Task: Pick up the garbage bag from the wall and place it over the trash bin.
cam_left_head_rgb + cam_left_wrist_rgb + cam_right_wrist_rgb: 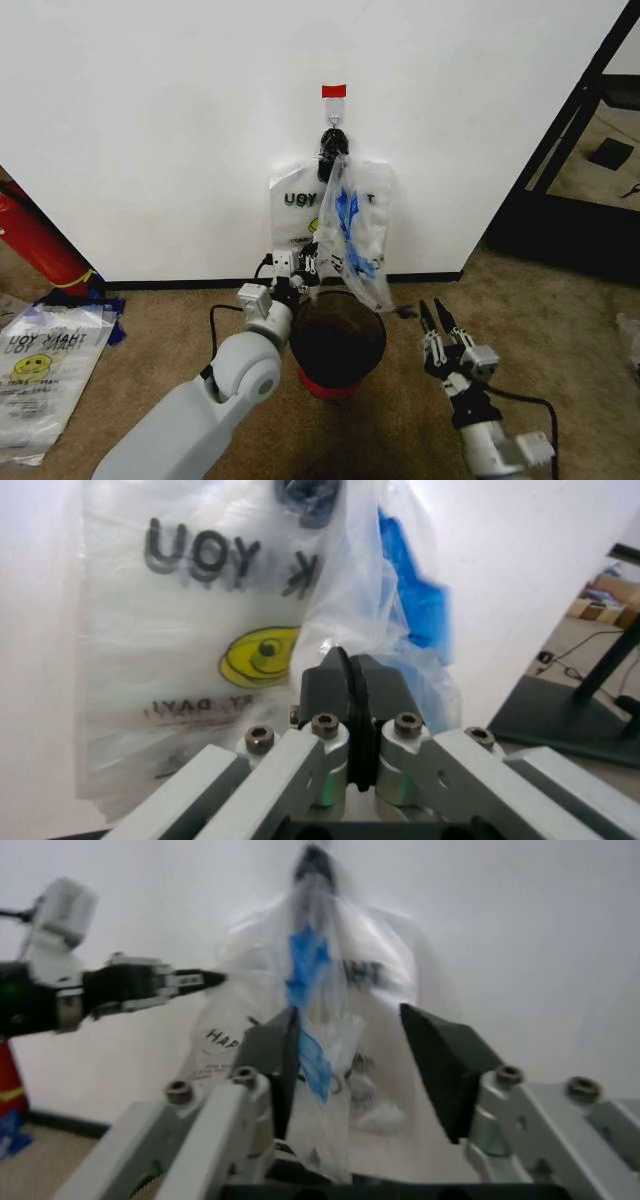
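From my station I see the garbage bag (345, 225) hanging from the black hook (333, 140) on the white wall (180, 120), just under a small strip of red tape (333, 91). Its long axis runs straight up and down, with the gathered top at the hook and the loose bottom drooping toward the trash bin (338, 340), whose rim sits directly below the bag's lower edge on the carpet (560, 340). The lettering on the bag reads mirrored in the head view, and a twisted fold with blue patches hangs in front of the flat panel. My left gripper (300, 265) is up by the bag's lower left part, close to the wall; in the left wrist view its jaws are pressed together with a thin fold of plastic between them, the smiley face just beyond their tips. My right gripper (438, 318) is about as high as the left, to the right of the bin, clear of the bag, its jaws spread apart and empty. More printed bags (45, 370) lie flat on the carpet at far left.
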`<state>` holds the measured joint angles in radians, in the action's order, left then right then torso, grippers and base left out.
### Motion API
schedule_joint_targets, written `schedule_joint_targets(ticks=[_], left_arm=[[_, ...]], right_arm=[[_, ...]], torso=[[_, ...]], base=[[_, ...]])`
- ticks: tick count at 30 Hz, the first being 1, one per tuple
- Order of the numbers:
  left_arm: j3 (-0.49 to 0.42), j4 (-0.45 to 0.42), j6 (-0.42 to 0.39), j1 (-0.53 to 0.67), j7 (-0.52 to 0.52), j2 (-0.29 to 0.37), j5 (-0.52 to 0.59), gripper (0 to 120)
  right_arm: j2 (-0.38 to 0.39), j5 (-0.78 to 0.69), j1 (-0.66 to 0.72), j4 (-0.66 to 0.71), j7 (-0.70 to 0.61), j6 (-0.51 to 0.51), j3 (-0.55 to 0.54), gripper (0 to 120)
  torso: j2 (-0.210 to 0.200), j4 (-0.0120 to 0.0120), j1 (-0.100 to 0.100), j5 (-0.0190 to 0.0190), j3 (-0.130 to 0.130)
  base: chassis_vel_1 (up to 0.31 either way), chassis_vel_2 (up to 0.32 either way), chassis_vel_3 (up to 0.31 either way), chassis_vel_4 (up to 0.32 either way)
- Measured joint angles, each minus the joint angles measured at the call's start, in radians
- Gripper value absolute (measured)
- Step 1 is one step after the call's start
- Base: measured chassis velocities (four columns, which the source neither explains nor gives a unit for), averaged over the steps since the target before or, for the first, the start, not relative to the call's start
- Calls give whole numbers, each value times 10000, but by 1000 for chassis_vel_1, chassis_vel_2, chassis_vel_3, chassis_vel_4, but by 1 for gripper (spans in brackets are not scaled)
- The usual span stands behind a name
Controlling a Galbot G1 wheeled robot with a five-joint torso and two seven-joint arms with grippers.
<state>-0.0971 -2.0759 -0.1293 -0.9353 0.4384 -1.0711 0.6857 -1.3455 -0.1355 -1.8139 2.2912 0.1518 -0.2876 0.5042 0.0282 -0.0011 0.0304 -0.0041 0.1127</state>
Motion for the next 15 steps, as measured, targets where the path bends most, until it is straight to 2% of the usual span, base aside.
schedule_joint_targets(ticks=[3,6,8,14,15], left_arm=[[-60,-50,3,-80,-49,-13,-66,0],[-218,61,3,18,-82,-81,-99,0],[-259,121,-14,49,-84,-66,-108,0],[-262,158,-30,63,-83,-16,-109,0],[-262,160,-31,64,-83,-12,-109,0]], right_arm=[[264,5,447,-18,-572,189,-123,52],[537,-744,1453,-383,-1400,713,-321,63],[899,-1730,2317,-852,-1468,1123,-389,73],[1162,-2661,2866,-1149,-1438,1441,-467,84],[1181,-2762,2920,-1182,-1434,1473,-476,93]], torso=[[0,2,0,0,0],[-1,-1,0,3,1],[-1,4,0,5,2],[-1,6,0,3,2],[-1,5,0,3,2]], base=[[0,0,0,0],[0,0,0,0],[0,0,0,0],[0,0,0,0],[0,0,0,0]])
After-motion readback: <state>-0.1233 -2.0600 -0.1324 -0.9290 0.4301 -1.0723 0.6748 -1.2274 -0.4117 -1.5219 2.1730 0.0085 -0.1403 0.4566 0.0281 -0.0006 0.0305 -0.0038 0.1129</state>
